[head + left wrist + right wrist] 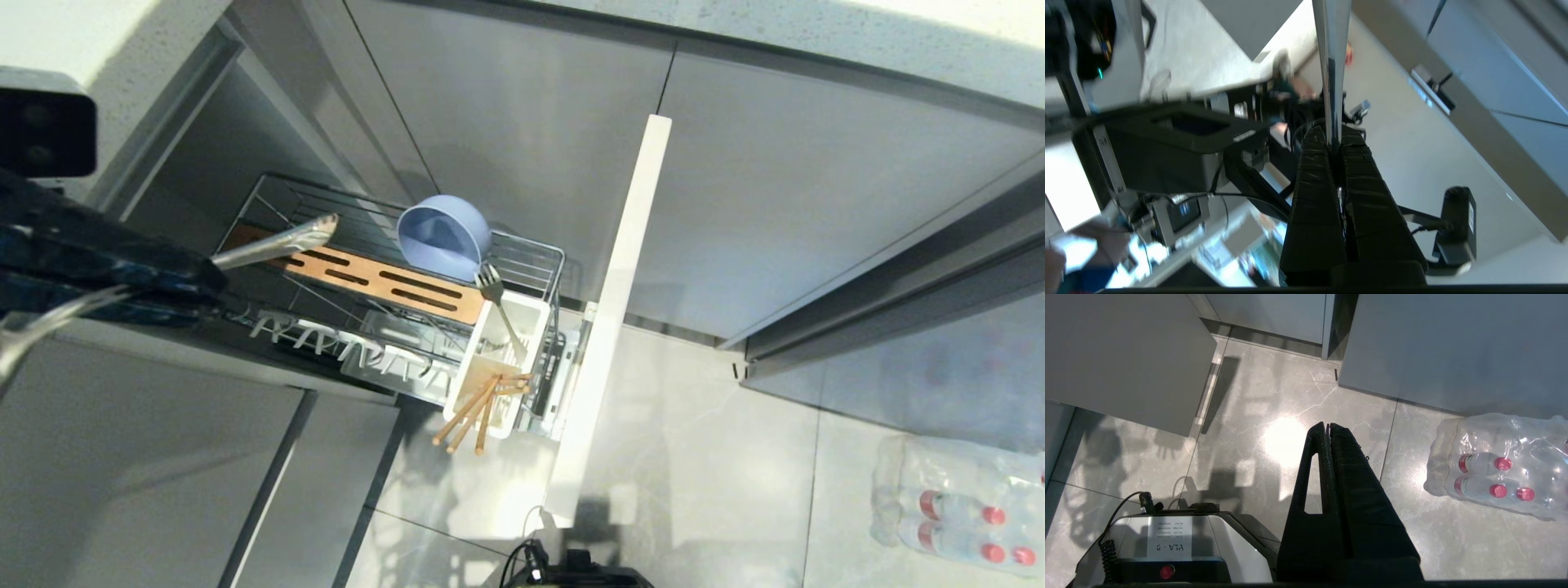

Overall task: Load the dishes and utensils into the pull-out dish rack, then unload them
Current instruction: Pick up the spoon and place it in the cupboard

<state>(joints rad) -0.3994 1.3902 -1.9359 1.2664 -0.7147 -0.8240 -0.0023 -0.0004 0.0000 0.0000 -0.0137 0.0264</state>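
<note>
The pull-out dish rack (pixel 535 249) stands drawn out of the cabinet, its narrow pale front (pixel 612 310) at the right end. A periwinkle-blue bowl (pixel 445 237) leans on its side at the rack's back. The white utensil cup (pixel 482 380) holds a silver fork (pixel 500 304), tines up, and wooden chopsticks (pixel 469 416) that slant out over its rim. My left gripper (pixel 211 265) hangs left of the rack, shut on a slim silver metal utensil (pixel 282 240) whose free end reaches over the brown wooden strip (pixel 384 282). The left wrist view shows that utensil (pixel 1331 49) rising from the left gripper (pixel 1333 136). My right gripper (pixel 1327 425) is shut and empty above the floor.
White plate prongs (pixel 343 343) line the rack's near side. Grey cabinet doors close off the back and both sides. A shrink-wrapped pack of water bottles (pixel 955 498) (pixel 1502 461) lies on the tiled floor at the right. My base (pixel 1167 547) is below the right gripper.
</note>
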